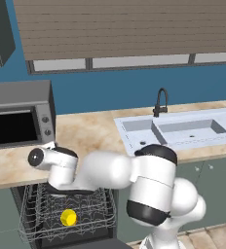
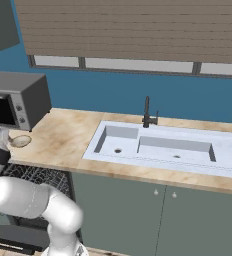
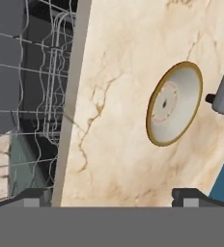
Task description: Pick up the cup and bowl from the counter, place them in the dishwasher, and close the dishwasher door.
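Beige marble-patterned bench [image 1: 90, 131] is seen running under a blue wall and slatted blind, with a white double sink [image 1: 183, 129] and dark faucet [image 1: 160, 103] set into it. A grey microwave [image 1: 20, 114] is placed at the bench's left end. The bowl [image 3: 174, 103] is seen on the bench just beside the microwave's corner, apart from the hand [image 3: 112, 195]; in the right base view it [image 2: 21, 141] lies near the bench's front edge. The hand's fingertips are spread wide, nothing between them. The dishwasher [image 1: 66, 214] is open below the bench, wire rack [image 1: 37, 209] pulled out, and the cup [image 1: 68, 217] is lying in it. The arm's forearm crosses over the rack. Grey-green cabinet doors [image 2: 158, 215] are seen under the sink.
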